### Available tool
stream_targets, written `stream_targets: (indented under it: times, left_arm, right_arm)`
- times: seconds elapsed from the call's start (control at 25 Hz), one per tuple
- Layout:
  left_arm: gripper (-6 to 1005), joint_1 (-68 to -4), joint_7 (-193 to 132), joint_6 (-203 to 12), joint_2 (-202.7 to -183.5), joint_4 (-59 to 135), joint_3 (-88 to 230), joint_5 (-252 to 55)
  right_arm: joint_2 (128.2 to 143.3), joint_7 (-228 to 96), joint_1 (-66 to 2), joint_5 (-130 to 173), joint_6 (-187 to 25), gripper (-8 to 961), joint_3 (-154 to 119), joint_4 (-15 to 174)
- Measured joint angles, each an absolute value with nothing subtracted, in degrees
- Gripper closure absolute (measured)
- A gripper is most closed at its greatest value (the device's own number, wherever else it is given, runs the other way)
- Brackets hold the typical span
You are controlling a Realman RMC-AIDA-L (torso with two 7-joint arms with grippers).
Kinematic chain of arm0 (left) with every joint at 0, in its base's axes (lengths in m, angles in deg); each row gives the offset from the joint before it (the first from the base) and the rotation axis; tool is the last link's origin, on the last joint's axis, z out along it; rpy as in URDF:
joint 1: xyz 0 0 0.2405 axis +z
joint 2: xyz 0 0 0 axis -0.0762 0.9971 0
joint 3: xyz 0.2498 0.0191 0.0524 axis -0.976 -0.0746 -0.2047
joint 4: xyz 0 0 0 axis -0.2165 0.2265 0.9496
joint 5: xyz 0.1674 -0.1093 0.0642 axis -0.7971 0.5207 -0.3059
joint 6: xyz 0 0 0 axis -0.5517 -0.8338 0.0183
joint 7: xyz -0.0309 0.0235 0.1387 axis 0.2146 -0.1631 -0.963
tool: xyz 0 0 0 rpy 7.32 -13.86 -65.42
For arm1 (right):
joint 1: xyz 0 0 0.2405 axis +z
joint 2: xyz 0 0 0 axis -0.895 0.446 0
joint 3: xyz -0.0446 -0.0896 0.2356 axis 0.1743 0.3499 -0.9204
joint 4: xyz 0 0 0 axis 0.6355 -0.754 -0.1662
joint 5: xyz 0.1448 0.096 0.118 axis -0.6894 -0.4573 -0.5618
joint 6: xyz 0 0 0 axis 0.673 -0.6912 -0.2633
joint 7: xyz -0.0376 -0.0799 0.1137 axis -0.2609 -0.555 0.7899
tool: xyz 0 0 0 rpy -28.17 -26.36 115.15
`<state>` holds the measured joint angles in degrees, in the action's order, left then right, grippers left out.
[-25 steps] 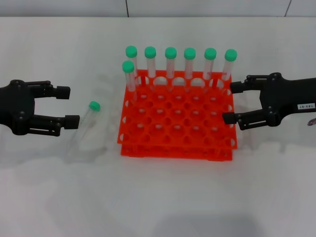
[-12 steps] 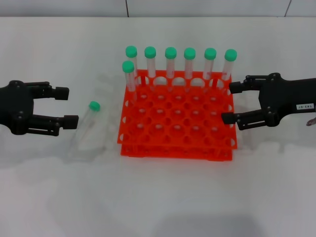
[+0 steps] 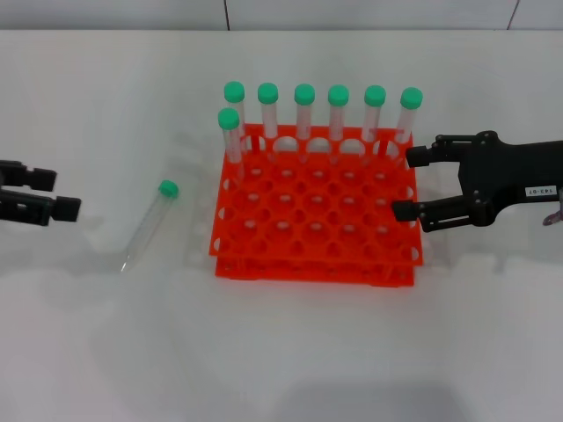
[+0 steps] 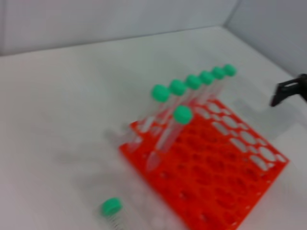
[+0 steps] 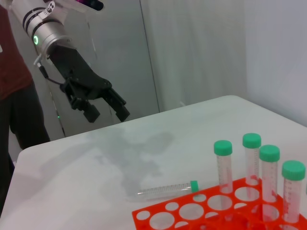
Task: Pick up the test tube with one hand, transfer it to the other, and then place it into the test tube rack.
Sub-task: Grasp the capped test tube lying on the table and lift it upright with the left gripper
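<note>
A white counter (image 3: pixel 290 352) seen from above. A clear tube (image 3: pixel 146 225) with a green cap lies flat on it, alone, to the left of an orange-red rack (image 3: pixel 314 236) and apart from it. Nothing holds the tube.

The tube lies at a slant. Its capped end points away from the robot and slightly toward the rack; its tapered tip points toward the robot and slightly outward to the left. Its long axis therefore runs mostly front to back, not side to side.

The left hand (image 3: pixel 35 192) is at the far left edge of the head view, well apart from the tube, with bare counter between them. The right wrist view shows it raised above the counter on a silver wrist with a green light. Its two black fingers are parted with a clear gap, and it grips nothing. The tube lies to this hand's right and below it.

The right hand (image 3: pixel 412 184) hangs at the rack's right side, level with the back rows, fingers spread wide and empty. The whole rack stands between it and the tube, so the left hand is the nearer one and looks the likely picker.

Seven more green-capped tubes (image 3: pixel 321 119) stand upright in the rack: six along the back row and one just ahead of them at the left corner. The other holes are vacant.
</note>
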<state>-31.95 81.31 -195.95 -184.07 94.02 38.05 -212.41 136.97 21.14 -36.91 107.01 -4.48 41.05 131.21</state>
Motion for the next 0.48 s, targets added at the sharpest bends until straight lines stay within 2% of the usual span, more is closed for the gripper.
stream_targets:
  times: [0.24,0.48]
  left_arm:
    - [121,-34.87,88.74,-195.85,-183.77,94.70,38.86,-220.80]
    - [122,-38.04,95.10,-193.90,-184.39,93.92,38.25,-229.60]
  right_arm:
    - [137.34,21.14,-36.86,106.99,-4.90,100,41.01,131.18]
    - [137.66,20.68,-36.45,106.82,-5.22,100,41.02,130.61]
